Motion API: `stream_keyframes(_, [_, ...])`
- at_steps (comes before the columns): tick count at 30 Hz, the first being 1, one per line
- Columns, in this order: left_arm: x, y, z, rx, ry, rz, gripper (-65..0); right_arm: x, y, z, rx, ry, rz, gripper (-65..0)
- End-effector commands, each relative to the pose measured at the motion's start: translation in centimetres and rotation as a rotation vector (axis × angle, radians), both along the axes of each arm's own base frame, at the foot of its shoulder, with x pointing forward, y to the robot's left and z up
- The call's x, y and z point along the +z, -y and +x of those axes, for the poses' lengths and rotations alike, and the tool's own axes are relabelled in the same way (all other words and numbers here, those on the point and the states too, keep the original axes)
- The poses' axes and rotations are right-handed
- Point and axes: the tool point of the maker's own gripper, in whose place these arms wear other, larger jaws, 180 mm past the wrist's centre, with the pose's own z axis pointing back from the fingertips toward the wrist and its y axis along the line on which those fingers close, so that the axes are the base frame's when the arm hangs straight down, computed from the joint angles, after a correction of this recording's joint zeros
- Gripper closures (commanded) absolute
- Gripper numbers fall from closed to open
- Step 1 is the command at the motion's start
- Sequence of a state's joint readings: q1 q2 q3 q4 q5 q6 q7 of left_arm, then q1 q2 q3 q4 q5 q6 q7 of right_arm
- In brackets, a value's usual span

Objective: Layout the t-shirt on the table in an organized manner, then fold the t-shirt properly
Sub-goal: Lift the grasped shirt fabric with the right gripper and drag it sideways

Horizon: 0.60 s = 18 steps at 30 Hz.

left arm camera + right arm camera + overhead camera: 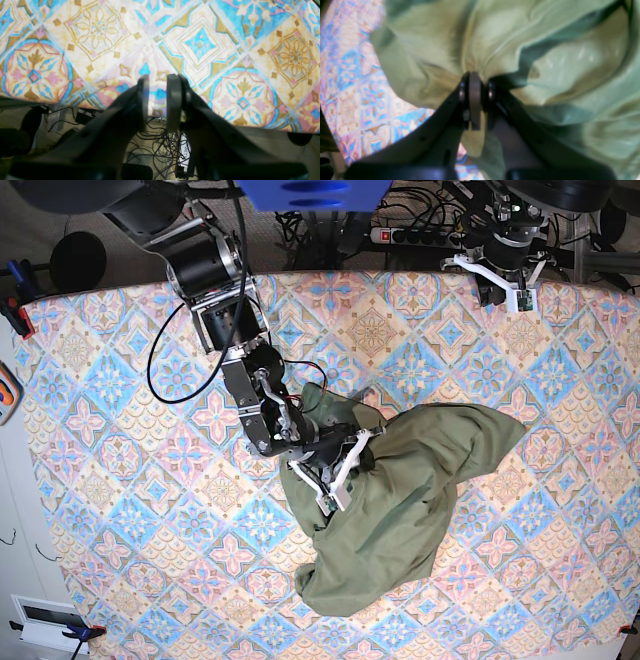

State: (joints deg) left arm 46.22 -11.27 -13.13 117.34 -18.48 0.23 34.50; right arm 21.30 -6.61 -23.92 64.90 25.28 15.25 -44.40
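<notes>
Right gripper (475, 82) is pinched down on a fold of the shirt (520, 50). Wrist view shows cloth bunched right at the fingertips, pads pressed together with fabric between.

From those fingers, most of the shirt (410, 490) lies ahead and off to one side. In base view it's a crumpled heap running from the grip point out toward the table's (120, 480) middle and near edge. The long axis looks roughly diagonal, though it's too wadded to pick out hem or sleeves. The grip sits on the heap's edge nearest the right arm's base.

Left gripper (157, 92) is parked at the table's far edge, fingers slightly apart with nothing between them, only tablecloth and floor cables behind the gap. It's well apart from the shirt.

Judgement: right arm owns the next move. Pulling away from the bulk should drag the heap open. Left has a long reach before it can take a second corner.
</notes>
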Motion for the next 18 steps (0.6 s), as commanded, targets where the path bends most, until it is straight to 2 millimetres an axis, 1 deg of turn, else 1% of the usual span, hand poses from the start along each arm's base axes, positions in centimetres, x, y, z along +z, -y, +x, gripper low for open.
stream_keyframes(1, [0.8, -0.2, 0.4, -0.002, 0.031, 0.007, -12.6, 4.8, -1.1, 2.1, 0.001, 0.124, 0.072, -0.6])
stream_keyframes(3, [0.9, -0.2, 0.5, -0.002, 0.036, 0.007, -12.5, 7.2, -1.3, 2.4, 0.004, 0.189, 0.093, -0.6])
stream_keyframes(4, [0.9, -0.2, 0.5, -0.002, 0.038, 0.007, -12.5, 7.8, -1.3, 2.4, 0.010, 0.200, 0.091, -0.6])
stream_keyframes(6, [1.0, -0.2, 0.6, -0.003, 0.041, 0.008, -12.5, 8.4, -0.1, 2.5, -0.002, 0.209, 0.080, -0.6])
stream_keyframes(7, [1.0, -0.2, 0.6, -0.005, 0.042, 0.011, -12.5, 8.2, 0.3, 2.2, -0.010, 0.205, 0.082, -0.5])
stream_keyframes(9, [1.1, -0.2, 1.0, -0.005, 0.053, 0.011, -12.4, 8.5, 0.8, 1.6, -0.012, 0.221, 0.103, -0.5])
stream_keyframes(12, [1.5, -0.3, 2.0, -0.009, 0.076, 0.020, -12.4, 10.4, 1.4, 1.2, 0.010, 0.292, 0.135, -0.5])
stream_keyframes(14, [1.6, -0.3, 2.1, -0.010, 0.080, 0.021, -12.3, 11.7, 1.5, 1.1, 0.031, 0.335, 0.142, -0.5])
stream_keyframes(16, [1.8, -0.3, 2.7, -0.010, 0.094, 0.021, -12.3, 12.1, 1.7, 0.8, 0.046, 0.356, 0.137, -0.5])
stream_keyframes(18, [1.9, -0.3, 2.9, -0.010, 0.097, 0.023, -12.3, 11.2, 2.1, 0.2, 0.044, 0.341, 0.130, -0.4])
